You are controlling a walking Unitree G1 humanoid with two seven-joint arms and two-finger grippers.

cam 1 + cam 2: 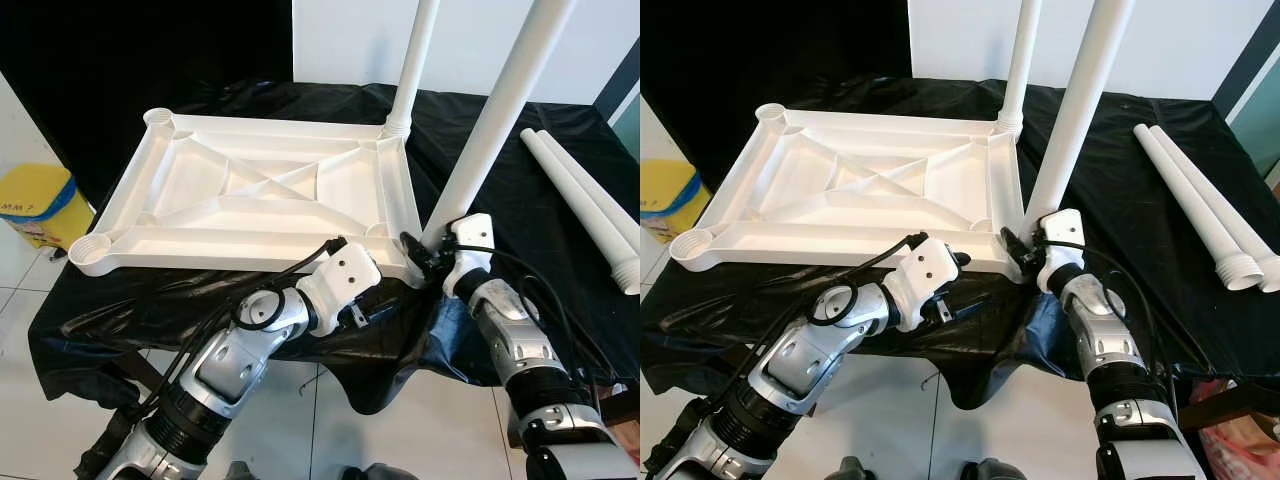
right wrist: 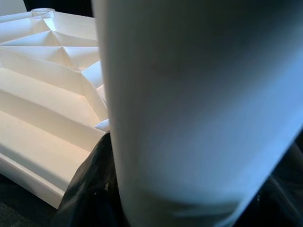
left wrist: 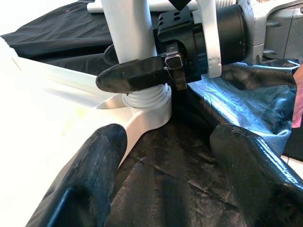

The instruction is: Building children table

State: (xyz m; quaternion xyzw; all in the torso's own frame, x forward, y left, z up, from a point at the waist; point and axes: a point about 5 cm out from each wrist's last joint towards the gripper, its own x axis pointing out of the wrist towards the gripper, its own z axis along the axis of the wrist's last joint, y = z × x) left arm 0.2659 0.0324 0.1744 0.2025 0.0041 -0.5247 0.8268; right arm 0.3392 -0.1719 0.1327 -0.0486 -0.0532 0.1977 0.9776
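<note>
Two silver arms with ribbed black joint collars and white wrist housings. Black cables loop along each forearm. Left gripper and right gripper: long, black, rounded fingers on black mounts.

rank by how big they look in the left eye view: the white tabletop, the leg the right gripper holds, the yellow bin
1. White tabletop, spanning the most area.
2. Held leg, long but thin; it leans toward the camera, so nearness may inflate it. The right gripper clamps its base.
3. Yellow bin, partly cut off at the edge.
</note>
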